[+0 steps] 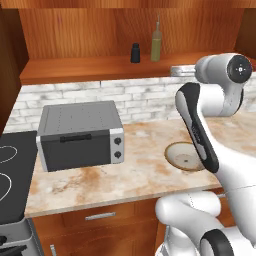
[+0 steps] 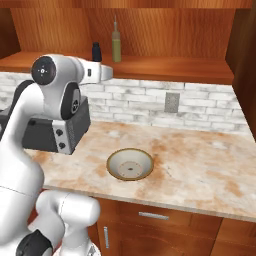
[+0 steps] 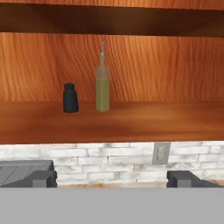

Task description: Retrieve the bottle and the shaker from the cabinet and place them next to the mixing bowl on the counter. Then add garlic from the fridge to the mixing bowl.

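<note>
My pincer (image 3: 111,179) is spread wide and grasps nothing, its tips well apart at the foot of the hand view. Straight ahead of it and a little higher, well beyond my reach as yet, the bottle (image 3: 103,89) stands upright on the shelf of the cabinet (image 3: 175,74), with the shaker (image 3: 70,98) just beside it on the left. Below me on the counter (image 2: 200,165), the mixing bowl (image 2: 130,164) holds nothing. I judge nothing done: both fetches and the garlic remain.
</note>
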